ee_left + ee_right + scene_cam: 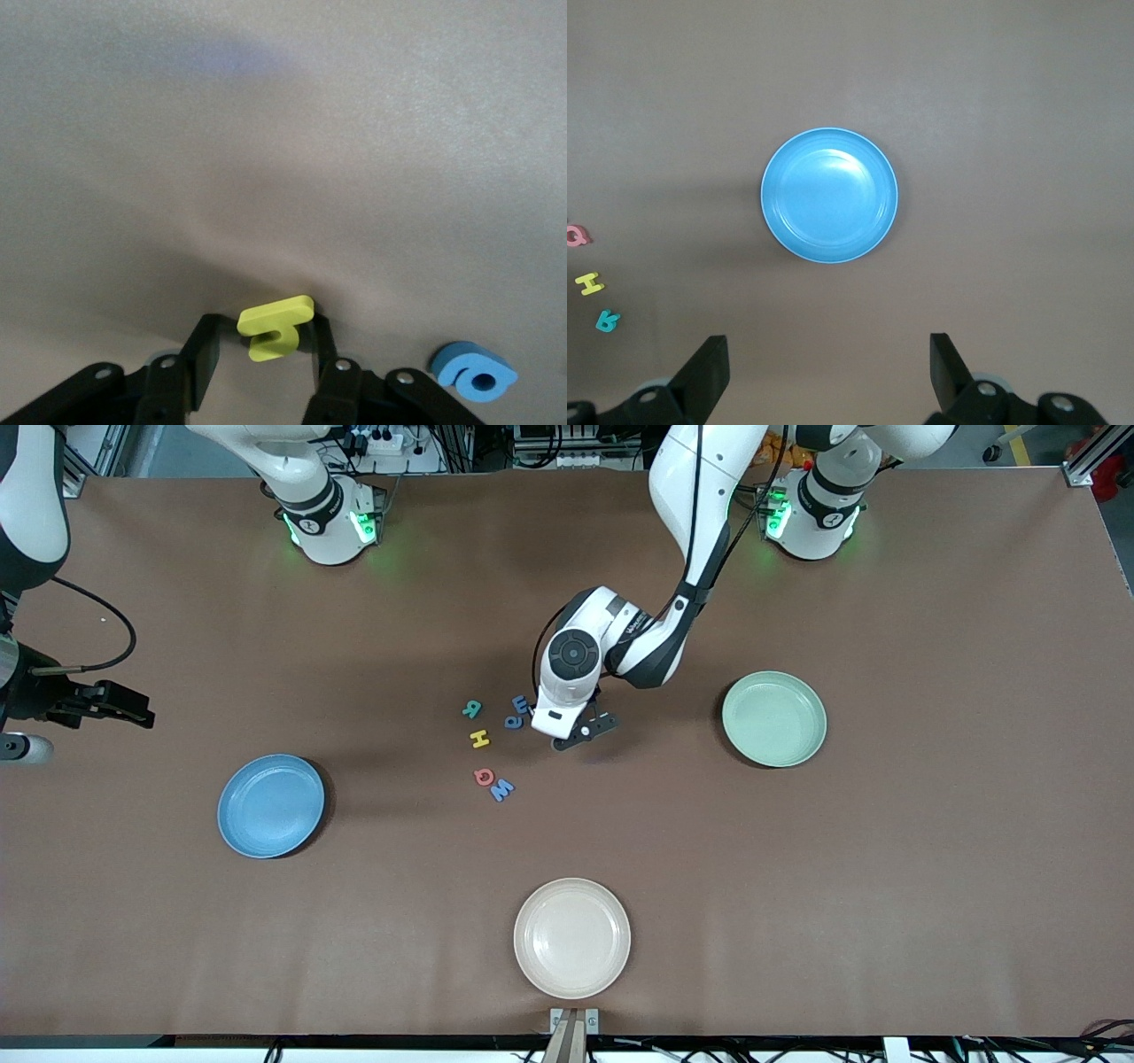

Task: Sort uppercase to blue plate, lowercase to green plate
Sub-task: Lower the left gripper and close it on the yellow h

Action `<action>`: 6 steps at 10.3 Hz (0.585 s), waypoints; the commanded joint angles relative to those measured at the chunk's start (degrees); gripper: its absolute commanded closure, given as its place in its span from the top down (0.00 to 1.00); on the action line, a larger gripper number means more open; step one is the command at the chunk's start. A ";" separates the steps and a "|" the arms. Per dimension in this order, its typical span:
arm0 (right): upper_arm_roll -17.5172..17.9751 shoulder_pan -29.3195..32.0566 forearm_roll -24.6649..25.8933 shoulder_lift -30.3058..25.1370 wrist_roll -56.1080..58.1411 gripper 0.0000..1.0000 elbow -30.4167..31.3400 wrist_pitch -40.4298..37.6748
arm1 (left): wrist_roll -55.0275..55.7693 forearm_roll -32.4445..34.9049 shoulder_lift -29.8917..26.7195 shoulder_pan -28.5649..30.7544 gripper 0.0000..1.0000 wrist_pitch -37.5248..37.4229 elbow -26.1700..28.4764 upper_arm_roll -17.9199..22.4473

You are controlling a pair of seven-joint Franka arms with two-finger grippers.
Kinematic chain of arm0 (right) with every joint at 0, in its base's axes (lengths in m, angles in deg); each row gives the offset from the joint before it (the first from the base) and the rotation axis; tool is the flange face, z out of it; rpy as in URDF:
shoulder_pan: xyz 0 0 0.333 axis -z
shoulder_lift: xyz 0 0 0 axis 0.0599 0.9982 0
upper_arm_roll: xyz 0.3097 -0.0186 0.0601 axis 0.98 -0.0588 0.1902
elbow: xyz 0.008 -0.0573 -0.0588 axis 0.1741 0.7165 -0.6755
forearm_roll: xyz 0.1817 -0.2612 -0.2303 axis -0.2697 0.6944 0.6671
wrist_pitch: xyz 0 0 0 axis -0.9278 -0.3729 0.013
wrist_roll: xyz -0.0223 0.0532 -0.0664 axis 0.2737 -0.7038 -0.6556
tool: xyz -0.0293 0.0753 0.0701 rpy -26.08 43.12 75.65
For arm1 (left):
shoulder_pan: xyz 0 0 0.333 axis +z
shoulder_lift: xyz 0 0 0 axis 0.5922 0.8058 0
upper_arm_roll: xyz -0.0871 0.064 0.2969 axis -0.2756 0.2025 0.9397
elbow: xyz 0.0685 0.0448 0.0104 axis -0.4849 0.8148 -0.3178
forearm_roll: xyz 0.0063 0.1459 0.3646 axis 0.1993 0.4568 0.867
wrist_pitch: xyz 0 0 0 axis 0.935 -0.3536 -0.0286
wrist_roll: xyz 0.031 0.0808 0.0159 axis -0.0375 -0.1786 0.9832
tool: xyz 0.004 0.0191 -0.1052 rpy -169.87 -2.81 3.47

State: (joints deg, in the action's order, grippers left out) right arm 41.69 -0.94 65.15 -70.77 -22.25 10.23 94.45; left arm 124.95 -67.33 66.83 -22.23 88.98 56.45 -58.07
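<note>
Left gripper low at table centre, jaws closing around yellow letter; only left wrist view shows this, front view hides it under wrist. Blue e just beside. Right gripper hangs high over blue plate, jaws spread, arm waiting. Front view shows R, H, Q, W clustered mid-table, green plate well apart, cream plate near front edge; bare table around.

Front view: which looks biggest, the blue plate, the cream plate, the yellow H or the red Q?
1. cream plate, though it lies nearest the camera, so unsure.
2. blue plate.
3. yellow H and red Q: alike.
</note>
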 commanded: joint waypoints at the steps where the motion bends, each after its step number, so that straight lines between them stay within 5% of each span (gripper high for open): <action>1: 0.47 0.76 -0.13 0.17 0.86 1.00 -0.40 -0.23 | -0.91 -0.89 0.64 -1.05 0.39 -0.98 -0.10 1.08; 3: 0.47 0.76 -0.13 0.17 0.77 1.00 -0.40 -0.23 | -0.92 -0.89 0.64 -1.05 0.26 -1.24 -0.10 1.52; 6: 0.47 0.76 -0.13 0.17 0.77 1.00 -0.49 -0.14 | -0.92 -0.90 0.55 -1.05 0.21 -1.25 -0.10 1.52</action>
State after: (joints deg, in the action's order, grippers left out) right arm 41.69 -0.94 65.15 -70.77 -22.24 10.23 94.45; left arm 124.87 -67.33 66.69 -22.26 88.35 56.33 -57.85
